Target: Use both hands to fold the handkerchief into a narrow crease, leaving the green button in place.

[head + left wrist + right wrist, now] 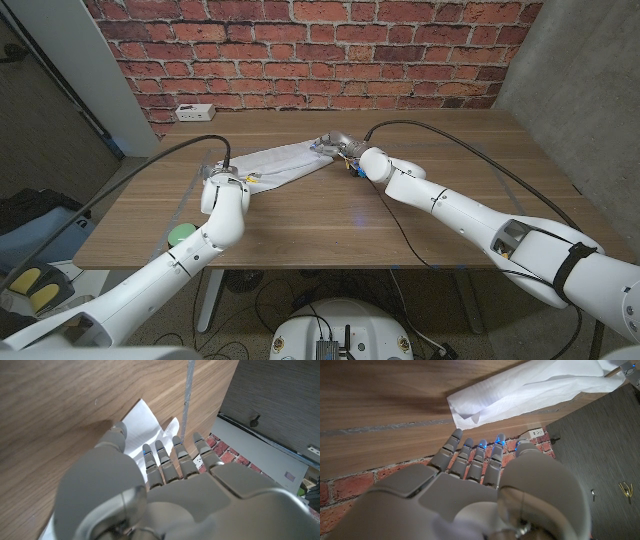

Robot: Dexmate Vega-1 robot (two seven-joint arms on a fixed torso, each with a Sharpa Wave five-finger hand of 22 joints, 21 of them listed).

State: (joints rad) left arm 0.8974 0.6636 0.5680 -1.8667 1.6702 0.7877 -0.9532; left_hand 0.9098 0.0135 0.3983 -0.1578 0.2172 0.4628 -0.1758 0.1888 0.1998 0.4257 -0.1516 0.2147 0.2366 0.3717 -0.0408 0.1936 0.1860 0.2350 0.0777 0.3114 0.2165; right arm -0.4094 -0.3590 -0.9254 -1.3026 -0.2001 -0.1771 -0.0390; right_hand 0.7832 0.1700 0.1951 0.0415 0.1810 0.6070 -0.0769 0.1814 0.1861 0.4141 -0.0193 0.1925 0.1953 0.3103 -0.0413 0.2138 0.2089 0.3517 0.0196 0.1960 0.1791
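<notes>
The white handkerchief (285,163) lies as a narrow folded strip slanting across the middle of the table (330,215). My left hand (226,183) is at its near-left end; in the left wrist view its straight fingers (165,462) and thumb reach over the cloth's corner (145,420), gripping nothing. My right hand (347,150) is at the far-right end; its fingers (472,457) stretch out just short of the rumpled cloth end (520,390). The green button (183,234) sits near the table's front-left edge, partly behind my left forearm.
A white power strip (192,110) lies at the table's back-left corner. Grey tape lines (189,390) (380,427) run across the wood. A brick wall stands behind the table. Black cables run along both arms.
</notes>
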